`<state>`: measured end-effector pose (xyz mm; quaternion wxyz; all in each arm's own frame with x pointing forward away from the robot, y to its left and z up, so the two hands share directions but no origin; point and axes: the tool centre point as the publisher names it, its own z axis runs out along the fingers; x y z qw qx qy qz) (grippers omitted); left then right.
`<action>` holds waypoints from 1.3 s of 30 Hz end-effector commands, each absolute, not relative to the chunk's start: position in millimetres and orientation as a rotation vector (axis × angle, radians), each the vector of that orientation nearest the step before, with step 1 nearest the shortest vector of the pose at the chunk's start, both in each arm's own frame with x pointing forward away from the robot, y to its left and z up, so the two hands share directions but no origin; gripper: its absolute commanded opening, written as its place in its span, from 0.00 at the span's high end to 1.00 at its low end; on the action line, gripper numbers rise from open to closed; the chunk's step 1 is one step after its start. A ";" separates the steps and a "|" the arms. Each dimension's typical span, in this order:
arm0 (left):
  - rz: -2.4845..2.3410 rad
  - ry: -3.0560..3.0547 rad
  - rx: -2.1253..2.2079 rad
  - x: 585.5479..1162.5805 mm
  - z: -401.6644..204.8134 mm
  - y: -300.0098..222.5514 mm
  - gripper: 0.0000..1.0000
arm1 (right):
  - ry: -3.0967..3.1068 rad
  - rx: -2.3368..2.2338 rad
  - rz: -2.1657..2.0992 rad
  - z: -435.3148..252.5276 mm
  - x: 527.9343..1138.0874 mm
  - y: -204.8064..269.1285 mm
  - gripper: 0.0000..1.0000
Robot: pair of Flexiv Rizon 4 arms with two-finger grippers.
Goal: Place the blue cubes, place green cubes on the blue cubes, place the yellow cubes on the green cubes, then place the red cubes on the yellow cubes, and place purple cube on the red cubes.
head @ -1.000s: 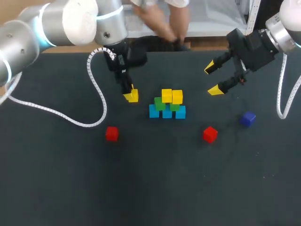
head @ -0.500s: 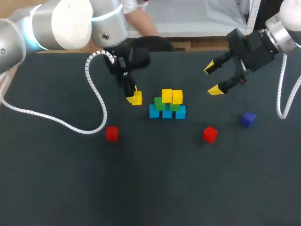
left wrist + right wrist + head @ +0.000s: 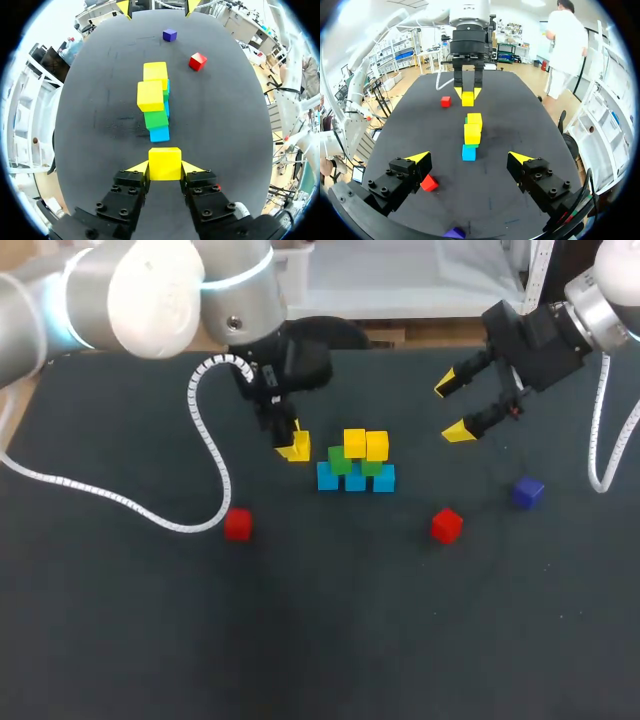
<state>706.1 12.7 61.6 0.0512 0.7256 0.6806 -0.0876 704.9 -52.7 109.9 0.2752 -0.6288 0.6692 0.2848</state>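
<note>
**Left end effector** (image 3: pixel 164 169): clamped on a third yellow cube (image 3: pixel 164 163), with one finger on each of two opposite faces. The left wrist view shows this plainly. The head view shows only part of this cube below the dark fingers. The cube is just beside the stack's end on the left arm's side and does not touch it. It clears the desk (image 3: pixel 320 640).

**Right end effector** (image 3: pixel 452 408): fingers well apart, nothing between them. It hangs over the far right part of the desk, well apart from the stack.

**Stack, head view:** three blue cubes (image 3: pixel 355 480) in a row with small gaps on the desk, two green cubes (image 3: pixel 339 460) on them, and two yellow cubes (image 3: pixel 354 443) side by side on the green. Both wrist views look along the row end-on, so it shows as little more than its nearest blue cube. Only the head view confirms the count of three.

**Loose items:**
- First red cube (image 3: pixel 238 525): on the desk on the left arm's side, nearer the robot than the stack.
- Second red cube (image 3: pixel 446 525): on the right arm's side.
- Purple cube (image 3: pixel 527 491): past the second red cube, toward the desk's right edge.

The left wrist view takes in the second red cube and the purple cube — the first red cube is mostly hidden behind the right-hand finger. The right wrist view shows both red cubes and the purple cube.
</note>
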 end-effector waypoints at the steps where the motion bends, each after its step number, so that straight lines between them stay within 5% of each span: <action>1: -0.262 2.070 2.205 704.7 61.5 13.8 1.00 | 1.797 -1.689 0.766 109.7 705.0 -52.6 0.00; 39: -0.102 2.170 2.124 666.6 102.8 -11.8 1.00 | 1.797 -1.689 0.766 109.7 705.0 -52.6 0.00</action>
